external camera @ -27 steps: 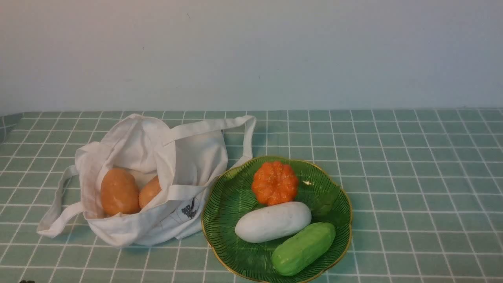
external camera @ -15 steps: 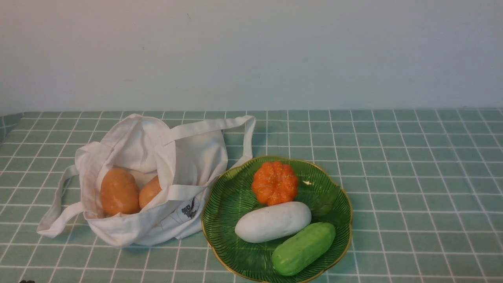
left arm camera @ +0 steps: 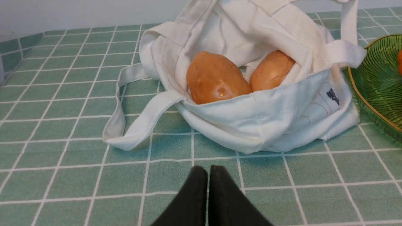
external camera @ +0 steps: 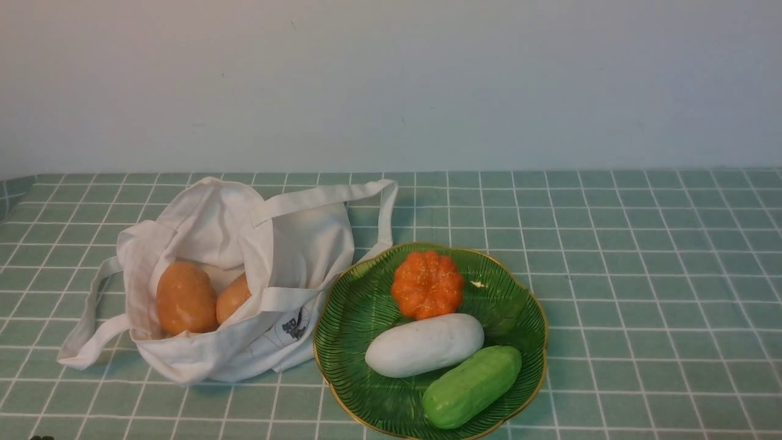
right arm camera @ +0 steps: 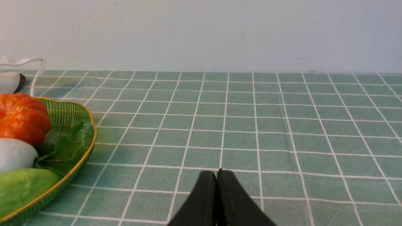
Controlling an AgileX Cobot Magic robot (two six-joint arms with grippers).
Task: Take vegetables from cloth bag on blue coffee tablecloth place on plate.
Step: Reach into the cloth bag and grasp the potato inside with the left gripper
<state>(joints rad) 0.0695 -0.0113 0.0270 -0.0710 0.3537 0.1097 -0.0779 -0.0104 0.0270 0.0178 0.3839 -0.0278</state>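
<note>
A white cloth bag [external camera: 244,293] lies open on the checked tablecloth [external camera: 641,275] at the left, with two brown-orange vegetables [external camera: 185,297] [external camera: 233,297] inside its mouth. The green gold-rimmed plate [external camera: 519,305] sits just right of the bag. In the left wrist view the bag [left arm camera: 267,119] and both vegetables [left arm camera: 216,78] [left arm camera: 271,70] lie ahead of my left gripper [left arm camera: 208,171], which is shut and empty, short of the bag. My right gripper [right arm camera: 216,174] is shut and empty over bare cloth, right of the plate [right arm camera: 78,147].
On the plate lie a ribbed orange pumpkin [external camera: 427,284], a white cucumber-shaped piece [external camera: 424,345] and a green one [external camera: 471,386]. The bag's strap handles [external camera: 91,330] trail onto the cloth. A pale wall [external camera: 391,85] stands behind the table.
</note>
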